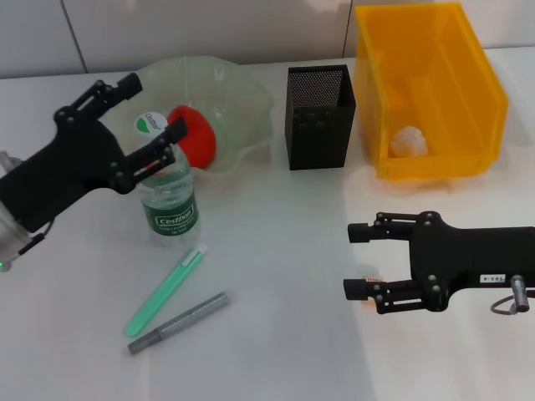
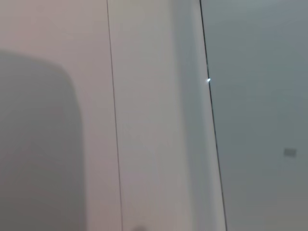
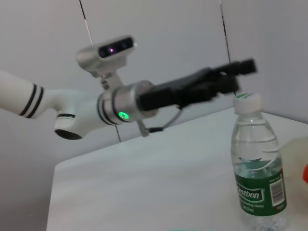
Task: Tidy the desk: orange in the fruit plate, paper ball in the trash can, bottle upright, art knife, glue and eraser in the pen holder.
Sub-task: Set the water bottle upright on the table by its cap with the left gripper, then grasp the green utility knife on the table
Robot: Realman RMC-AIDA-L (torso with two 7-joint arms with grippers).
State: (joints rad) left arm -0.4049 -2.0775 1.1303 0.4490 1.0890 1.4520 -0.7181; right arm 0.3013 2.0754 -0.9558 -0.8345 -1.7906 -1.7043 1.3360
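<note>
A: Where is the left gripper [image 1: 146, 111]?

B: Raised over the bottle [image 1: 169, 203], its fingers [image 1: 157, 149] spread apart. The white cap sits in the gap between them, under the fingertips. The right wrist view suggests the fingers are level with or just above the cap; whether they touch it I cannot tell.

A: And the bottle itself?

B: Upright on the desk [image 1: 276, 276], green label facing forward, just in front of the fruit plate [image 1: 242, 100]. The orange [image 1: 196, 134] lies inside that plate, just beyond the left fingertips.

A: The right gripper [image 1: 359, 261]?

B: Low over the desk, fingers apart and pointing towards the bottle side. A small peach-orange bit, probably the eraser [image 1: 369, 302], peeks out at the nearer fingertip.

A: The rest?

B: The paper ball [image 1: 409, 140] rests in the yellow trash can [image 1: 468, 83], well beyond the right fingers. The black mesh pen holder [image 1: 319, 117] stands between plate and can. A green art knife [image 1: 165, 290] and a grey glue stick [image 1: 179, 322] lie side by side on the desk, below the bottle, outside both pairs of fingers.
</note>
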